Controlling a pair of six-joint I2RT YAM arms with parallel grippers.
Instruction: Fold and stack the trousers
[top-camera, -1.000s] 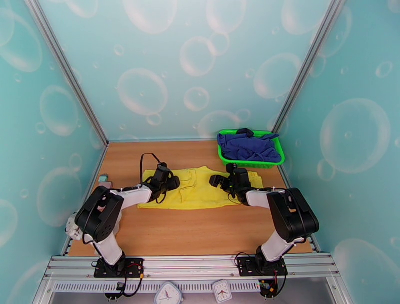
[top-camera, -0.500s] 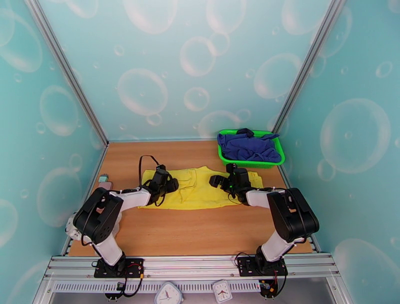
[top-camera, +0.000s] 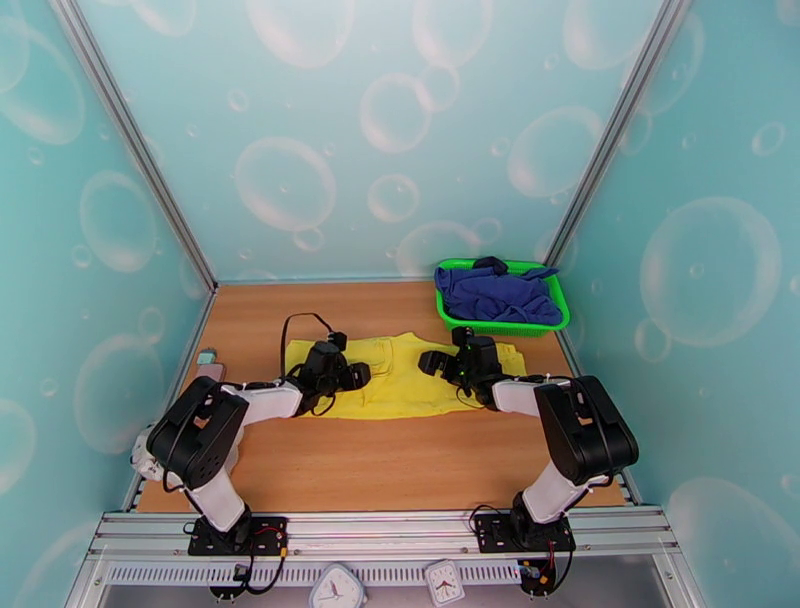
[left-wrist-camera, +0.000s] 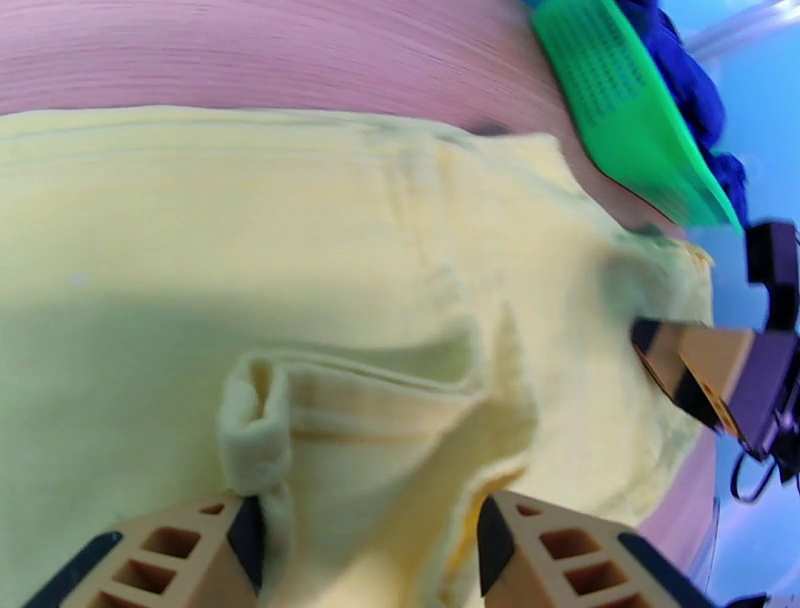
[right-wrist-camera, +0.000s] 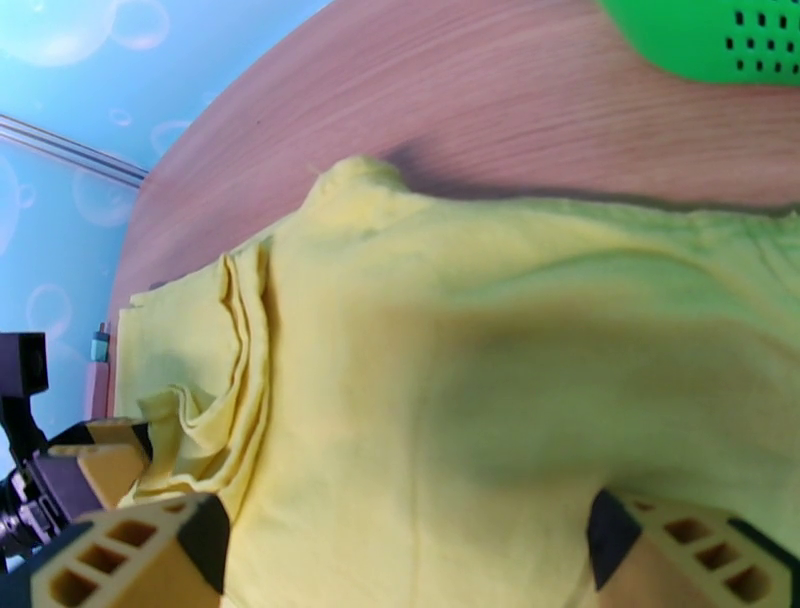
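**Item: yellow trousers, mid-fold, desk centre**

We record the trousers (top-camera: 400, 375) lying flat across the middle of the desk (top-camera: 400, 460). The green basket (top-camera: 500, 327) with its dark blue garment (top-camera: 495, 292) sits just beyond at 2 o'clock. The left tool (left-wrist-camera: 365, 530), at the 9 o'clock end, is half closed on a bunched ridge of yellow cloth; we judge it means to carry that end toward 3 o'clock. The right tool (right-wrist-camera: 400, 550), spread fully and gripping nothing, straddles the 3 o'clock end, probably to pin it. Against a second ago, the left tool sits further toward 3 o'clock and the cloth's 9 o'clock edge has stayed where it was. The right tool is unmoved.
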